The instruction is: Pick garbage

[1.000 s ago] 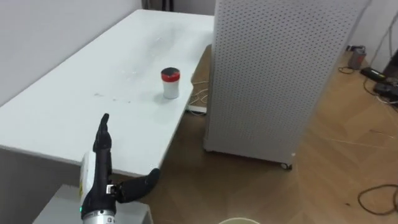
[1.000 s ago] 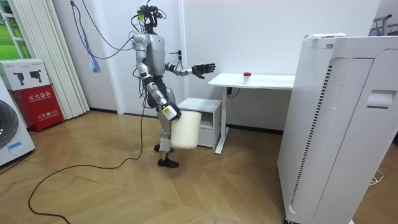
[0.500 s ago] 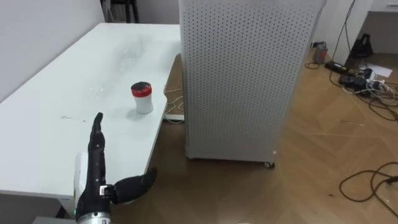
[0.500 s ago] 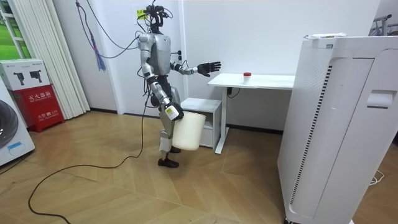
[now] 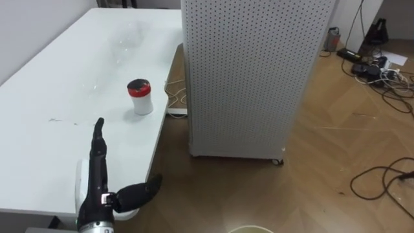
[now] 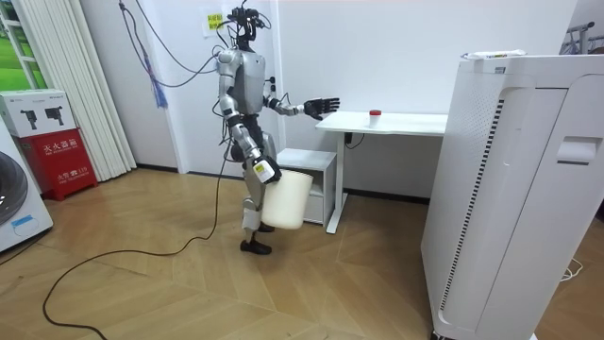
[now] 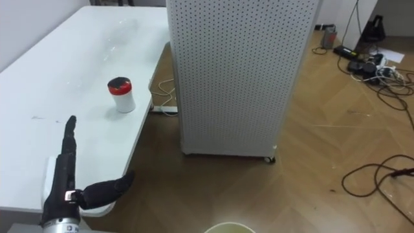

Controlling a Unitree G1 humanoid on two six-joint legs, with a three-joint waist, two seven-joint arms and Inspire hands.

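While the perforated cabinet (image 5: 252,71) is standing at three o'clock of the table (image 5: 58,77), the white bin (image 6: 283,200) is hanging at the right hand (image 6: 261,171), grip unreadable; the left hand (image 5: 97,178) is hovering straight-fingered, with the red-lidded cup (image 5: 139,97) on the table at its one o'clock.

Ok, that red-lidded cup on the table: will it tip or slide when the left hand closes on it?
The cup looks small, upright and probably light, so a nudge from the open left hand could tip it. It looks round, so once tipped it may roll across the smooth table.
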